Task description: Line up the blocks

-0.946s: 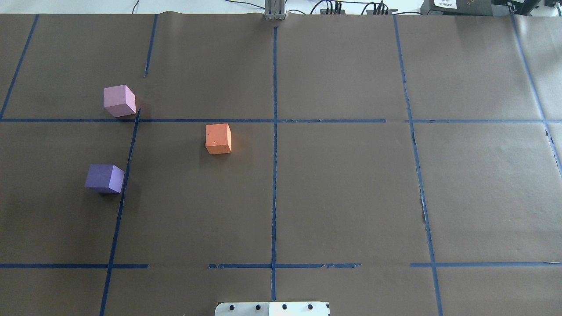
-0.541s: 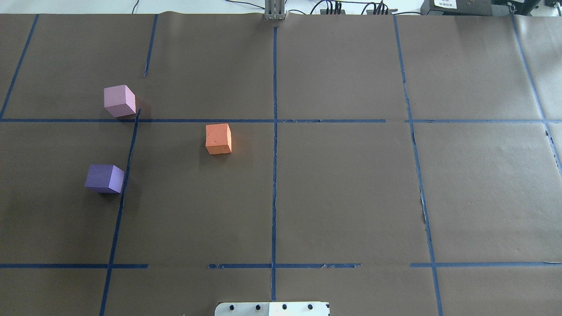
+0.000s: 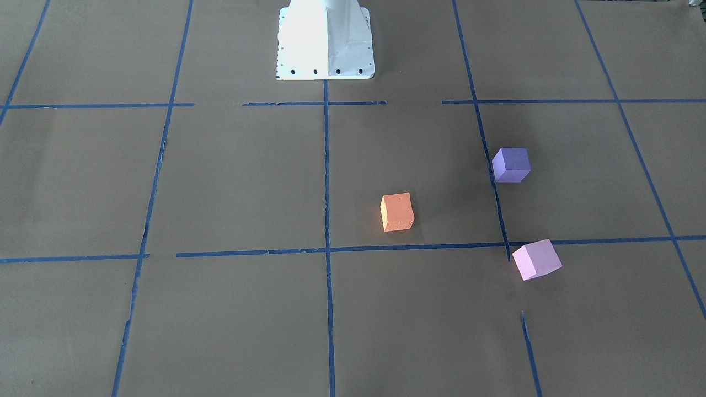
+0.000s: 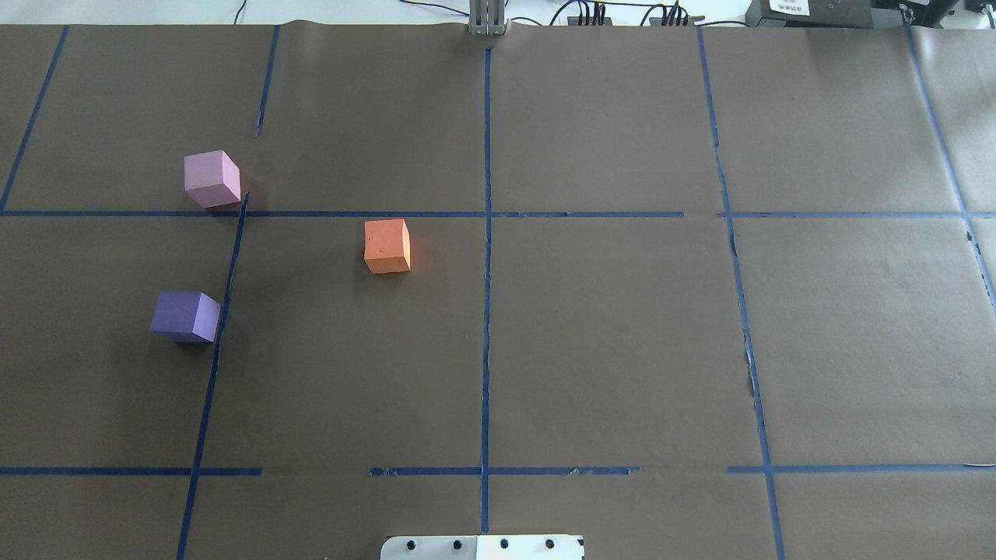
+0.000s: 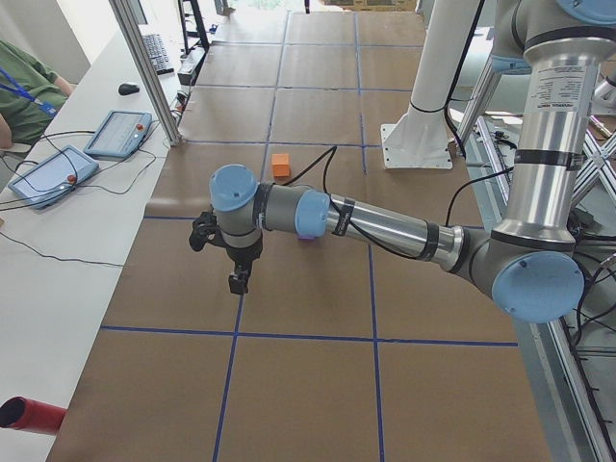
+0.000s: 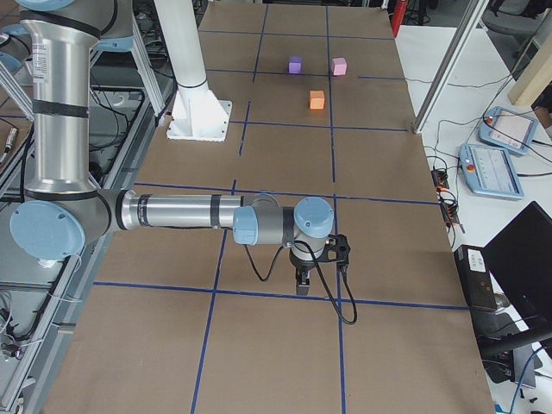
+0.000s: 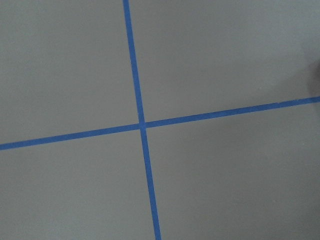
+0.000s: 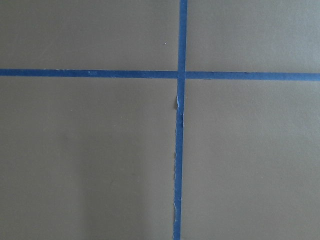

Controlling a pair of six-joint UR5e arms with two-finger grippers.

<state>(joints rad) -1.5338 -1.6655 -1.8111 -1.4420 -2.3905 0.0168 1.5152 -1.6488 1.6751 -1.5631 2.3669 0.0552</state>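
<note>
Three cubes lie apart on the brown paper, left of the centre line in the overhead view: the orange block (image 4: 387, 246) (image 3: 397, 212), the dark violet-purple block (image 4: 185, 316) (image 3: 511, 164) and the pale pink-lilac block (image 4: 211, 179) (image 3: 536, 259). No gripper shows in the overhead or front views. My left gripper (image 5: 236, 281) hangs over the table's left side, a little short of the blocks. My right gripper (image 6: 302, 285) hangs over the right end. I cannot tell whether either is open or shut. Both wrist views show only brown paper and crossed blue tape.
Blue tape lines (image 4: 486, 257) divide the paper into a grid. The white robot base (image 3: 325, 38) stands at the table's near edge. Tablets (image 5: 120, 133) (image 6: 496, 168) and cables lie on the side benches. A seated person (image 5: 19, 91) is at the far side.
</note>
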